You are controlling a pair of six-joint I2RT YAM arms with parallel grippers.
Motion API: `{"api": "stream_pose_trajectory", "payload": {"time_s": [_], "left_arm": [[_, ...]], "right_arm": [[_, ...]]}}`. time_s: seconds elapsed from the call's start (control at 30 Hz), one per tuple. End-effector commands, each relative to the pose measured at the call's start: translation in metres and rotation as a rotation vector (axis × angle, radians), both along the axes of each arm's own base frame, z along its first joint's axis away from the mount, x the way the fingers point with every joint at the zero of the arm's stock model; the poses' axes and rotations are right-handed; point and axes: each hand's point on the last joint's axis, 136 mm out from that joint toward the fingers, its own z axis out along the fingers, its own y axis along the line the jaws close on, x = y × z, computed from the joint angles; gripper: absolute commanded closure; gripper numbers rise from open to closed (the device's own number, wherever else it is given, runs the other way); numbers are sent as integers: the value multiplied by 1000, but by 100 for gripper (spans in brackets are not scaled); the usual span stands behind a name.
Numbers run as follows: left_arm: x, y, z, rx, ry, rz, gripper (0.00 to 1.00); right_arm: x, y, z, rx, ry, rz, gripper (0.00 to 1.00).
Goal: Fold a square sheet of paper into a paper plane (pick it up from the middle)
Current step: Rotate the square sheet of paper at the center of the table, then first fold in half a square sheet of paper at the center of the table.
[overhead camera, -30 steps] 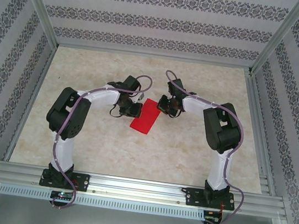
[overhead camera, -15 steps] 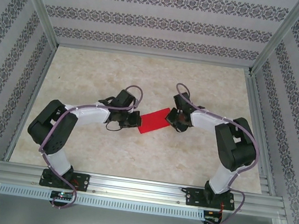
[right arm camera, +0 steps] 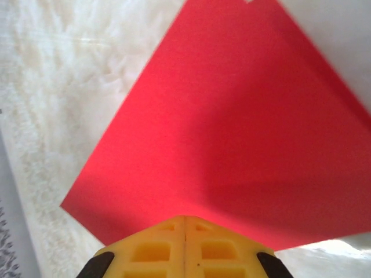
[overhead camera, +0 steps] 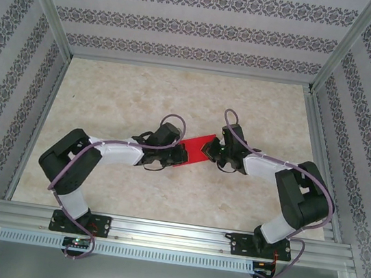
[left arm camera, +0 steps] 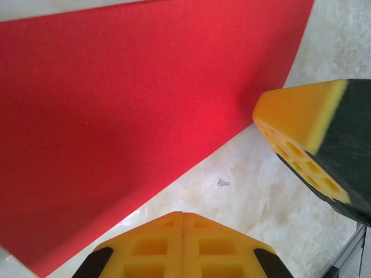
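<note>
Two clenched hands meet at a red sheet in the middle of the table.

From above, the square sheet of paper (overhead camera: 197, 146) lies near the middle of the table (overhead camera: 123, 89), with the left hand (overhead camera: 182, 154) at its near-left end and the right hand (overhead camera: 212, 152) at its right end. In the left wrist view, the left hand (left arm camera: 184, 219) is clenched with nothing between its pads, over bare table just beside the sheet's (left arm camera: 133, 104) edge. The right hand's yellow-padded finger (left arm camera: 301, 145) sits at that edge further along. In the right wrist view, the right hand (right arm camera: 184, 221) is also clenched, and its tips meet the near edge of the softly bent sheet (right arm camera: 232, 133). I cannot tell whether they press on it.
</note>
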Motion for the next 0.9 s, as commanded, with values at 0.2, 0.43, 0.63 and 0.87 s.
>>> {"api": "stream_pose_trajectory", "payload": {"time_s": [0.2, 0.43, 0.63, 0.87], "left_arm": [[10, -29, -7, -40, -6, 27, 100], [13, -32, -8, -71, -27, 31, 100], [17, -28, -16, -54, -36, 60, 100], [17, -22, -29, -6, -11, 77, 100]], "right_arm": [[-8, 13, -10, 67, 6, 40, 100], [-14, 16, -23, 109, 14, 51, 100], [-14, 17, -31, 110, 24, 53, 100], [-17, 15, -33, 93, 32, 56, 100]]}}
